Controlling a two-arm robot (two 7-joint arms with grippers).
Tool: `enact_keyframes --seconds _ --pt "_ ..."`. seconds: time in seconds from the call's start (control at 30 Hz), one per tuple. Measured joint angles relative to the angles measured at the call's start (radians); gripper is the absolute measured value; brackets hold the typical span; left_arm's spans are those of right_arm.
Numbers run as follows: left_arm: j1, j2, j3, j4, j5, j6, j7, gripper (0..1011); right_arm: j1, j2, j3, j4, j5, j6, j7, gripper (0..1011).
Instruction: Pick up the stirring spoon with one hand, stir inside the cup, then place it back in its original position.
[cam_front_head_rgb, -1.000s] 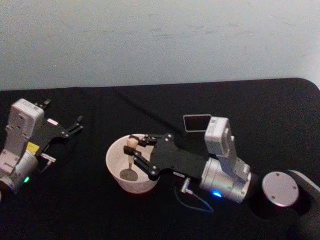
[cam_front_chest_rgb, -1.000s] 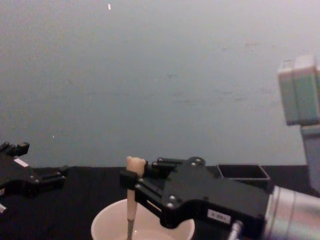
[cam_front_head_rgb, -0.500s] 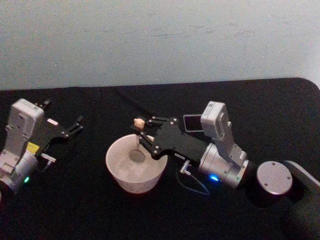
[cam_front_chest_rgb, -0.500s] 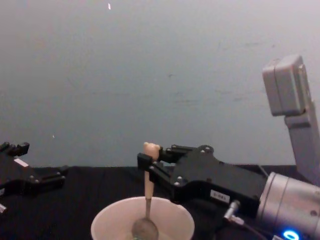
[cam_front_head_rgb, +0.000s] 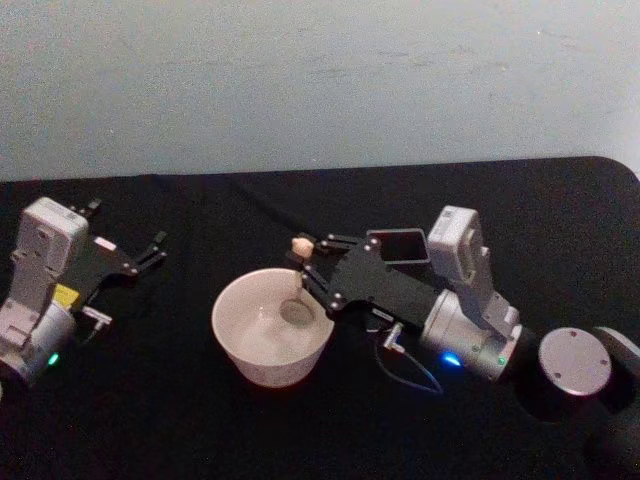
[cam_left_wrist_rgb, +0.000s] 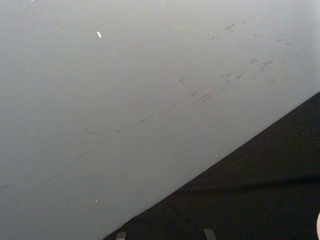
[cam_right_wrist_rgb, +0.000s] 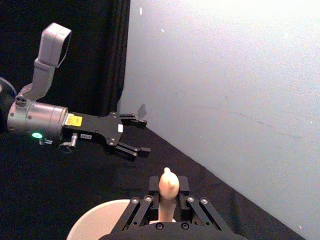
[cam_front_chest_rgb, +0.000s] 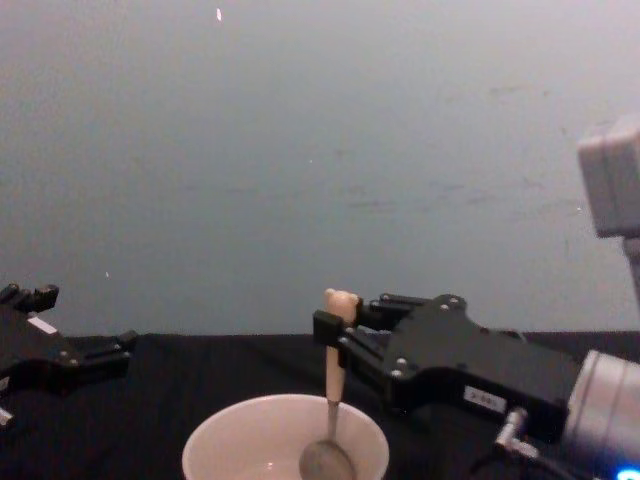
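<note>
Counting gives one cup (cam_front_head_rgb: 262, 362), one stirring spoon (cam_front_chest_rgb: 331, 388), one dark square holder (cam_front_head_rgb: 397, 245) and two pincers on the worktop (cam_front_head_rgb: 200, 420). The spoon is clamped upright below its knob by the right pincer (cam_front_chest_rgb: 338, 322), with its bowl end inside the cup. The left pincer (cam_front_head_rgb: 158, 248) is parked well to the left, spread and empty.

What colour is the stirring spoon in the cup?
Pale beige; the slim knob-topped stirring spoon shows best in the chest view.

No legible text; white label (cam_front_chest_rgb: 483, 399) on the right end effector (cam_front_chest_rgb: 334, 332) too small.
</note>
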Motion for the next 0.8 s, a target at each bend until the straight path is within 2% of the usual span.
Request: enact_keyframes --seconds 0.27,0.43,0.6,0.8 --pt "0.000 0.000 0.000 0.000 0.000 0.000 0.000 1001 -0.052 0.046 0.007 -0.081 0.038 0.016 0.037 213" --pt "0.000 0.000 0.000 0.000 0.000 0.000 0.000 1001 -0.073 0.064 -0.013 -0.118 0.050 0.026 0.063 213" --pt "0.000 0.000 0.000 0.000 0.000 0.000 0.000 1001 -0.072 0.060 -0.033 -0.126 0.054 0.032 0.075 213" --pt "0.000 0.000 0.000 0.000 0.000 0.000 0.000 1001 -0.045 0.027 -0.052 -0.098 0.045 0.031 0.060 213"
